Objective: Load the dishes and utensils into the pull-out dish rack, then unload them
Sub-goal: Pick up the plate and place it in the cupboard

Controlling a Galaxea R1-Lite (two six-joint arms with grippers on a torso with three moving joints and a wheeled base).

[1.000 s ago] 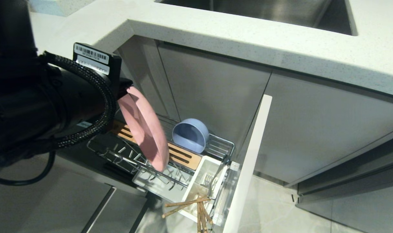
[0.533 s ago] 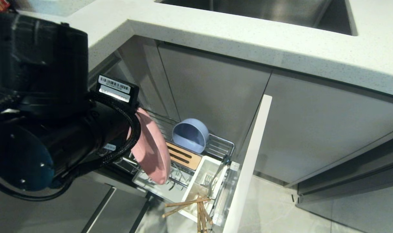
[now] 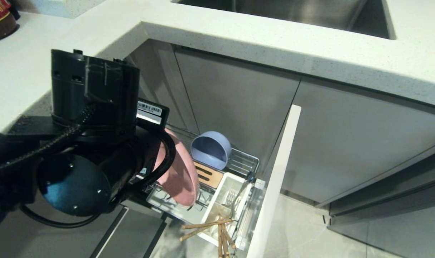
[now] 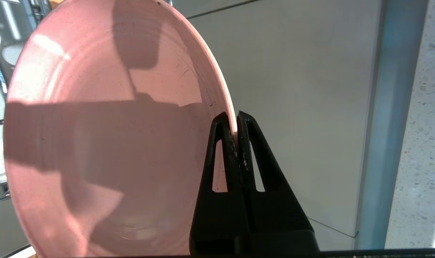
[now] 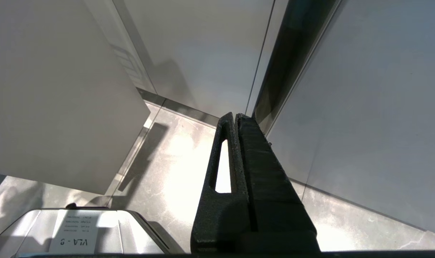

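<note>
We see the left gripper (image 4: 235, 118) pinching the rim of the pink plate (image 3: 179, 179), which stands on edge at centre-left of the head view, its lower edge down among the prongs of the rack (image 3: 244, 163). The blue bowl (image 3: 210, 148) lies on its side just right of the plate. Fork (image 3: 231, 199) and chopsticks (image 3: 206, 225) sit in the cup (image 3: 222, 186) at bottom centre. The right gripper (image 5: 236, 118) hangs by the floor, fingers pressed together.
</note>
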